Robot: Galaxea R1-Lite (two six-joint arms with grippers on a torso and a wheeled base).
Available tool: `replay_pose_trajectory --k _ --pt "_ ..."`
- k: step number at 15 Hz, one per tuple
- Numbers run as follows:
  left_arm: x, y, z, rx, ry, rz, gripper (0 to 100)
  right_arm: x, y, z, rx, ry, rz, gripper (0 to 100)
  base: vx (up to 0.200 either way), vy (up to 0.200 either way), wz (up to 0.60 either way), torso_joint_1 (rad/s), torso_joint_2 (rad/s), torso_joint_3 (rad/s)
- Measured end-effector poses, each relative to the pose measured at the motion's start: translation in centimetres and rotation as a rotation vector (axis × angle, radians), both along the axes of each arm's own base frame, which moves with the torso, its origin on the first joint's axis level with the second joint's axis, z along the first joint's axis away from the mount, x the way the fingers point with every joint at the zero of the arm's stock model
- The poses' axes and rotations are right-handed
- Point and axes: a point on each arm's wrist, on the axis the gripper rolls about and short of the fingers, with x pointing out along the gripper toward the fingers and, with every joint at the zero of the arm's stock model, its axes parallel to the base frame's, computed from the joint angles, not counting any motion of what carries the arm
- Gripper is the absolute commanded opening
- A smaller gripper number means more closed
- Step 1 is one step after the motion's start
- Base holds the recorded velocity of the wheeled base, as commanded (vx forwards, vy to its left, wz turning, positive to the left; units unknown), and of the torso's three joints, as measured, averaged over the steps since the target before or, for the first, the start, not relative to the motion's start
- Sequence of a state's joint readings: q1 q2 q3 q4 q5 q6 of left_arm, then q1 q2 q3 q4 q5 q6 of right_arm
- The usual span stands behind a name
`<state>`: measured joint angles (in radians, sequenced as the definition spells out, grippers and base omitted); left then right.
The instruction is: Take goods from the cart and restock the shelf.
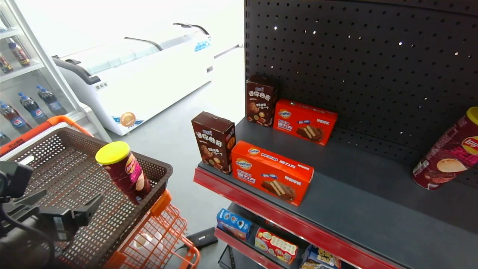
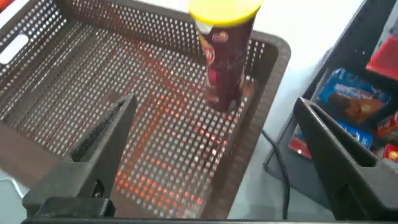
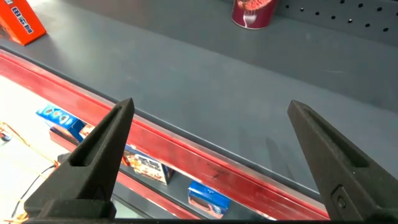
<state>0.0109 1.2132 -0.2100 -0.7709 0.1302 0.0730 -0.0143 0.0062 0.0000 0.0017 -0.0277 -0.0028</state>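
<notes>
Can in the cart: a dark red chip can (image 1: 123, 172) with a yellow lid stands upright in the corner of the brown basket (image 1: 56, 157) nearest the shelf, close against the mesh wall.
Left gripper: the left gripper (image 2: 214, 102) hangs over the basket with its jaws spread wide and nothing between them. The can sits just beyond the gap, so this looks like a line-up for a grab around the body.
Right gripper: the right gripper (image 3: 211, 106) hovers over the shelf's front edge, jaws wide apart and empty.
Shelf: the grey shelf (image 1: 354, 194) has a long bare stretch in the middle, and there's your room for stock.
Matching can: a second can (image 1: 448, 153) stands at the back by the pegboard, far right. It likely marks where the cart's can belongs.
Boxes: two orange boxes (image 1: 270, 172) and two brown boxes (image 1: 213, 140) sit in neat pairs at the left end, faces forward for shoppers.
Step, my call: early going, with the pick not yet made.
Watch for: the can is tall and narrow, so a finger nudging it could tip it against the basket wall.
</notes>
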Motion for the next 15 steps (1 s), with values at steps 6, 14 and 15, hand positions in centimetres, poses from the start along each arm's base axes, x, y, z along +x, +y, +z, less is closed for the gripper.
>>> replay_pose_trajectory --k 6,14,15 --pt "7.6 0.7 -4.2 0.008 -0.106 0.027 100 0.0 0.0 0.0 0.000 0.000 0.001 100 0.000 0.000 0.00 0.000 0.00 0.000" --pt "16.8 2.3 -8.3 0.007 -0.155 0.068 0 0.0 0.0 0.0 0.000 0.000 0.000 100 0.000 0.000 0.00 0.000 0.00 0.000" --pt "17.4 2.3 -8.6 0.012 -0.158 0.065 0 0.0 0.0 0.0 0.000 0.000 0.001 100 0.000 0.000 0.00 0.000 0.00 0.000"
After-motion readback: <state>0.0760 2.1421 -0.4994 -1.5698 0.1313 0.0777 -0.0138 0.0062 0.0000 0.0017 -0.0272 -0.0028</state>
